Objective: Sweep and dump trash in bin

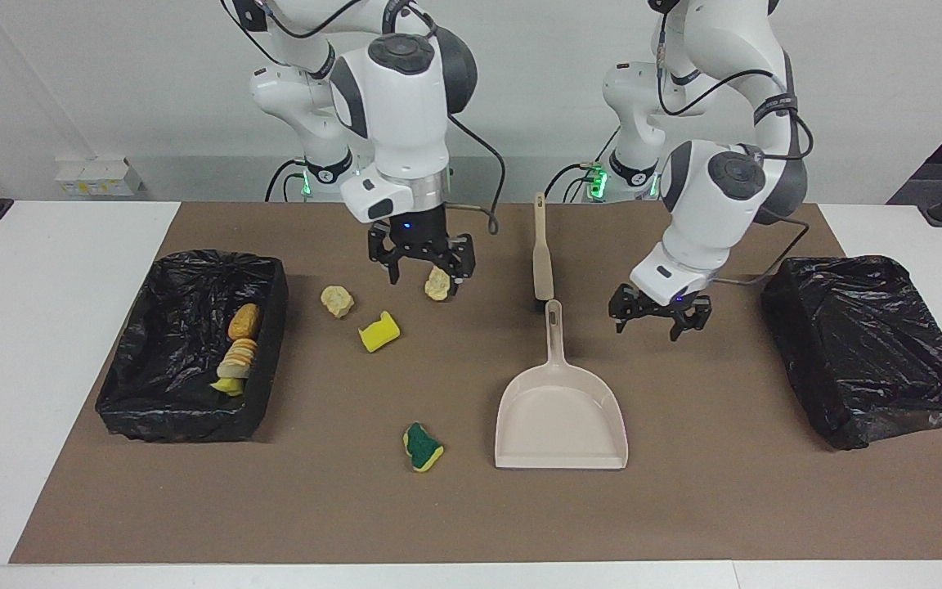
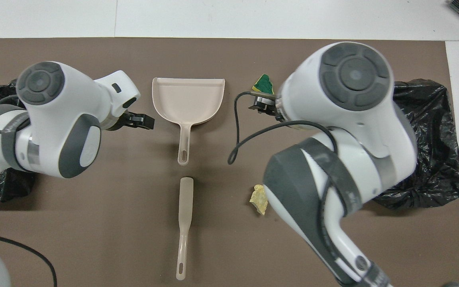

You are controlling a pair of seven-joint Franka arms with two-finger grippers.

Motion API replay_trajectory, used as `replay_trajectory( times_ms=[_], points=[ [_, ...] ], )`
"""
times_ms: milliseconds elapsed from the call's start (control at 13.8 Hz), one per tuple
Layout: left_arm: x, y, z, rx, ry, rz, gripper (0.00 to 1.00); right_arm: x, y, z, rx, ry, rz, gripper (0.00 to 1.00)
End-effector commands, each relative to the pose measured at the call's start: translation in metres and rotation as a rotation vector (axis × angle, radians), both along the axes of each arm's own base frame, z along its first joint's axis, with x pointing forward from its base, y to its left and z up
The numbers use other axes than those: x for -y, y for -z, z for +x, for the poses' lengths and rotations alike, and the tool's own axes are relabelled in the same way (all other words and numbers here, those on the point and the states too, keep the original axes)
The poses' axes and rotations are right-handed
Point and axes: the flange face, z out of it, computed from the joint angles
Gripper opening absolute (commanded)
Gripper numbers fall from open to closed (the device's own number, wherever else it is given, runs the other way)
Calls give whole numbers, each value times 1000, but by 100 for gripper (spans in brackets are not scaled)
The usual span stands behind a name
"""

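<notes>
Between sweeps: beige plastic dustpan [image 1: 561,417] sits empty mid-frame, four loose sponge and foam scraps [image 1: 379,333] centre-left, right gripper [image 1: 422,260] open above them, left gripper [image 1: 661,313] open, empty beside dustpan handle; next, grab a scrap.

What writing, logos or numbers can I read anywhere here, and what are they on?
Nothing can be read with certainty.
Black strap on the left arm: pale lettering, too small to read.
Black strap on the right arm: lettering, too blurred to read.
Dustpan and brush: no marks visible.
</notes>
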Motion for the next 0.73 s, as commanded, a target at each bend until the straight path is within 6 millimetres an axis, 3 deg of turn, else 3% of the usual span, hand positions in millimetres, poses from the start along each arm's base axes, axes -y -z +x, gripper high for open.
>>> replay_trajectory(
  times_ms=[0, 145, 218, 290, 508, 653],
  points=[
    [63, 18, -18, 17, -50, -21, 100, 72, -12, -29, -42, -41, 26, 100],
    [87, 37, -38, 3, -11, -16, 100, 104, -20, -31, -72, -48, 26, 100],
    [91, 45, -46, 17, -21, -24, 95, 114, -23, -30, -76, -64, 21, 100],
    [92, 54, -50, 27, -45, -33, 88, 122, -24, -28, -77, -74, 19, 100],
    [99, 61, -54, 30, -47, -37, 81, 143, -39, -23, -56, -74, 18, 100],
    [97, 64, -59, 21, -45, -31, 66, 165, -41, -19, -66, -112, 8, 100]
  ],
)
